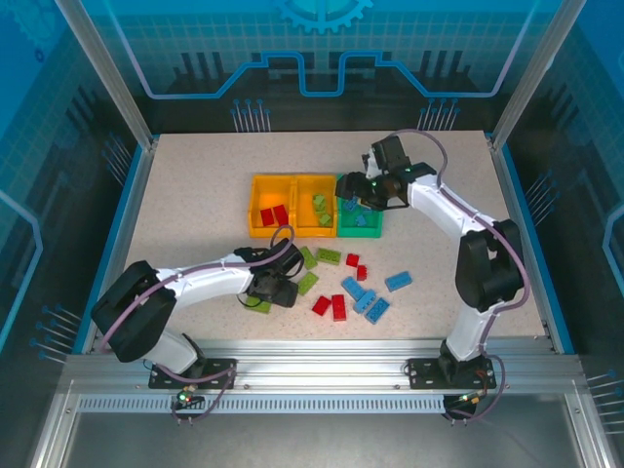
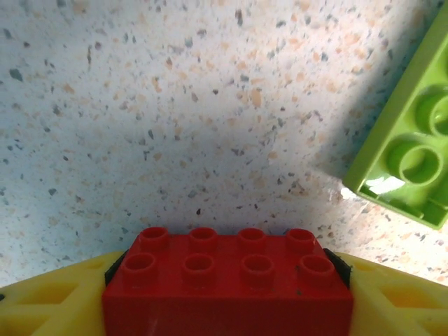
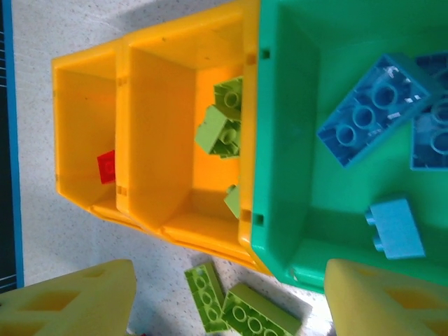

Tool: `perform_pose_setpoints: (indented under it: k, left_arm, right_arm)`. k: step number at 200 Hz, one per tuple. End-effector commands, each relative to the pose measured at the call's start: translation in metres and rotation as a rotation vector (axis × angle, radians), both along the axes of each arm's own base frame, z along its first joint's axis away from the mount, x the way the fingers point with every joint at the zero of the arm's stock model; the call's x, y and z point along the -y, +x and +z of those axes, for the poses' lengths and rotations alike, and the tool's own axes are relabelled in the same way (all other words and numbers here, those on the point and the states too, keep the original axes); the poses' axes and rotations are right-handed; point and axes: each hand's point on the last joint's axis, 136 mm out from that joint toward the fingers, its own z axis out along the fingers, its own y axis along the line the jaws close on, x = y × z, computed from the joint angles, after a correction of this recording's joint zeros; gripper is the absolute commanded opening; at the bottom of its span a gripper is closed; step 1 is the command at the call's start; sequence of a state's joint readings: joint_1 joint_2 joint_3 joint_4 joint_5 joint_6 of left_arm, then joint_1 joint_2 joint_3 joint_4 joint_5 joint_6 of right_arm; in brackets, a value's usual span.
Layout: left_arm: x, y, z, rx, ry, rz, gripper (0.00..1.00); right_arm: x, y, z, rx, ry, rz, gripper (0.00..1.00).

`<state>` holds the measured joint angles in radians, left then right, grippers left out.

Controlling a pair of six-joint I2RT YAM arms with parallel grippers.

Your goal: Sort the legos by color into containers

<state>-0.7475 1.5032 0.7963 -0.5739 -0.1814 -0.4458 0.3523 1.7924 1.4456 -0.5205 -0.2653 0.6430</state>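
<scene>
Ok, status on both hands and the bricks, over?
Left hand clamped on a red brick, low over the table. Right hand open above the green bin, blue bricks inside. Lime brick beside the left hand, not touching.

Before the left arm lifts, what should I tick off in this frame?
1. Red brick sits between the left gripper's fingers, pads against both its ends: ok.
2. Red brick raised off the table: cannot tell.
3. Lime green brick next to it lies apart from the fingers: ok.
4. Left orange-yellow bin, the likely target, has red bricks inside and room to spare: ok.
5. Right gripper is open with nothing held, above the green bin, away from the left arm's likely path: ok.
</scene>
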Motion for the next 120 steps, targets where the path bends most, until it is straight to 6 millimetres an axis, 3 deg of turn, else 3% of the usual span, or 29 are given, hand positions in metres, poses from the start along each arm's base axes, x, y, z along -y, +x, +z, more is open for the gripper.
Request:
perform_pose_setpoints:
  k: [1, 35, 86, 120]
  left_arm:
    - [-0.001, 0.011, 0.013, 0.047, 0.033, 0.016, 0.65]
    - [-0.007, 0.038, 0.044, 0.162, 0.064, 0.053, 0.67]
    - [-0.012, 0.11, 0.095, 0.272, -0.093, 0.169, 0.66]
    - [-0.026, 0.156, 0.103, 0.273, -0.121, 0.236, 0.66]
  right_arm:
    - [0.012, -0.012, 0.002, 0.03, -0.039, 0.009, 0.73]
    - [0.026, -0.043, -0.016, 0.009, -0.145, 0.025, 0.73]
    - [0.028, -0.094, -0.044, -0.044, -0.299, 0.057, 0.73]
    - [0.024, -0.117, -0.065, -0.088, -0.362, 0.081, 0.71]
